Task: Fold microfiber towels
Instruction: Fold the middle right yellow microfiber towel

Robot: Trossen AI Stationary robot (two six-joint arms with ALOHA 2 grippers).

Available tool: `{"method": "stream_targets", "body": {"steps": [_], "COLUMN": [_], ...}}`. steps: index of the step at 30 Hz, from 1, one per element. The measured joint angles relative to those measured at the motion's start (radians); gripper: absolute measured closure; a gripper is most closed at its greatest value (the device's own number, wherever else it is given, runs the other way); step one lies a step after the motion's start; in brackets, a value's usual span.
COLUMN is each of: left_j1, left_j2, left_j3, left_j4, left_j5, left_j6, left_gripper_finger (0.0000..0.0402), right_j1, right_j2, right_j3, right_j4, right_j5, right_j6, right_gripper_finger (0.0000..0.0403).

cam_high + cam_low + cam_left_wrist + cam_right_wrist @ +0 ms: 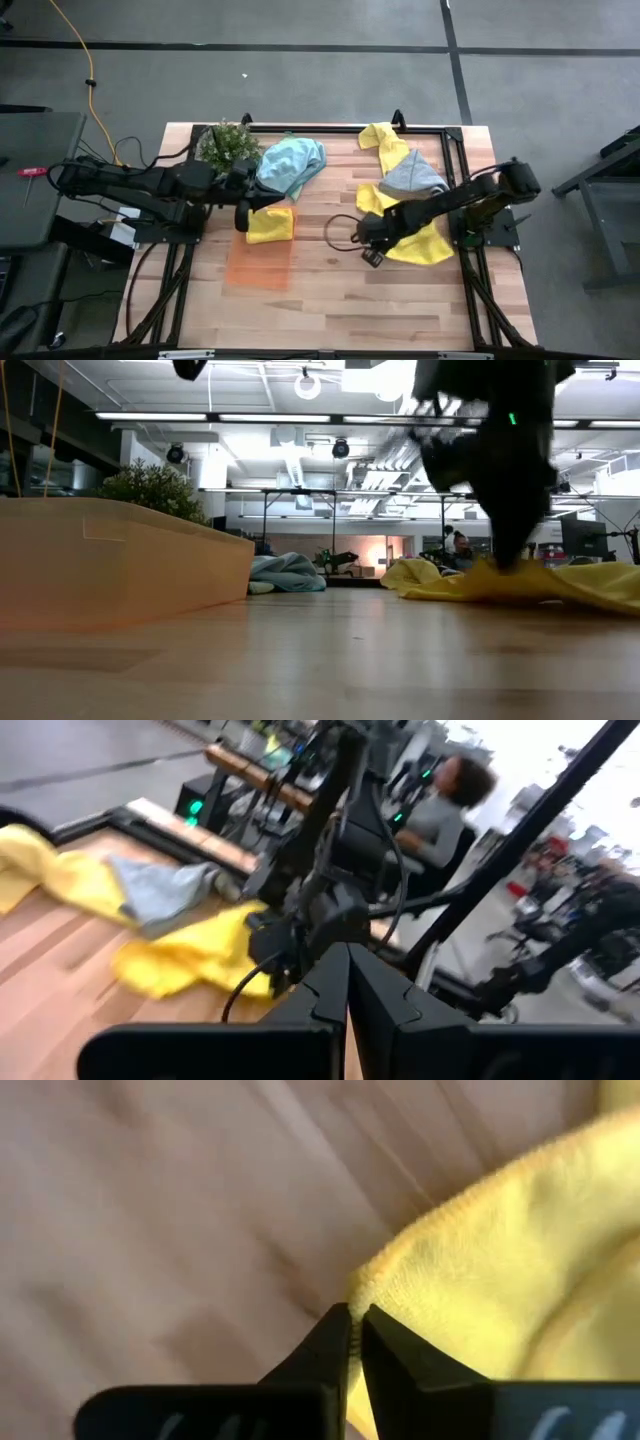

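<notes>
Right arm reaches in from 3 o'clock, forearm angled down toward table centre. Right gripper (350, 1342) sits low at the wood, fingers pressed together, pinching the hemmed corner of the spread yellow towel (425, 243).

Left arm extends from 9 o'clock, level above the table. Left gripper (347, 1005) is pressed together with nothing between the fingers, beside the folded yellow towel (270, 224).

No readable writing or labels.

Count: three yellow towels, including one crumpled at 12 o'clock (385, 143); one grey towel (412, 175); one blue towel (291, 164). One orange tray (260, 265); one plant (226, 144).
</notes>
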State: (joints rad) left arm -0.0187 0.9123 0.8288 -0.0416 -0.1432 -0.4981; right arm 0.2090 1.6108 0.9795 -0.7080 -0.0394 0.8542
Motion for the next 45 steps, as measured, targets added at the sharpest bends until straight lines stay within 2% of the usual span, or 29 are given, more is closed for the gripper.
{"method": "stream_targets", "body": {"steps": [4, 9, 12, 15, 20, 27, 31, 38, 45], "left_j1": [-0.005, -0.008, -0.011, -0.011, -0.011, -0.011, -0.016, -0.015, -0.014], "left_j2": [0.018, 0.098, 0.181, 0.280, 0.478, 0.708, 0.790, 0.848, 0.861], "left_j3": [0.000, 0.000, 0.000, 0.002, 0.090, 0.257, 0.329, 0.361, 0.360], "left_j4": [0.034, 0.044, 0.071, 0.114, 0.120, 0.113, 0.115, 0.105, 0.121], "left_j5": [-0.001, 0.008, 0.054, 0.114, 0.178, 0.203, 0.161, 0.131, 0.131], "left_j6": [0.044, 0.057, 0.076, 0.083, 0.159, 0.377, 0.521, 0.632, 0.652], "left_gripper_finger": [0.0402, 0.0402, 0.0401, 0.0401, 0.0397, 0.0348, 0.0310, 0.0254, 0.0236], "right_j1": [-0.021, -0.048, -0.047, -0.047, -0.042, -0.041, -0.041, -0.041, -0.041], "right_j2": [-0.105, -0.202, -0.240, -0.251, -0.248, -0.248, -0.248, -0.248, -0.248], "right_j3": [0.008, 0.010, 0.010, 0.010, 0.010, 0.011, 0.010, 0.011, 0.010], "right_j4": [0.129, 0.277, 0.326, 0.331, 0.332, 0.332, 0.332, 0.333, 0.378], "right_j5": [-0.007, -0.094, -0.156, -0.173, -0.179, -0.200, -0.203, -0.204, -0.205], "right_j6": [-0.051, -0.166, -0.230, -0.251, -0.278, -0.299, -0.313, -0.313, -0.338], "right_gripper_finger": [0.0397, 0.0400, 0.0401, 0.0402, 0.0402, 0.0402, 0.0402, 0.0403, 0.0403]}}
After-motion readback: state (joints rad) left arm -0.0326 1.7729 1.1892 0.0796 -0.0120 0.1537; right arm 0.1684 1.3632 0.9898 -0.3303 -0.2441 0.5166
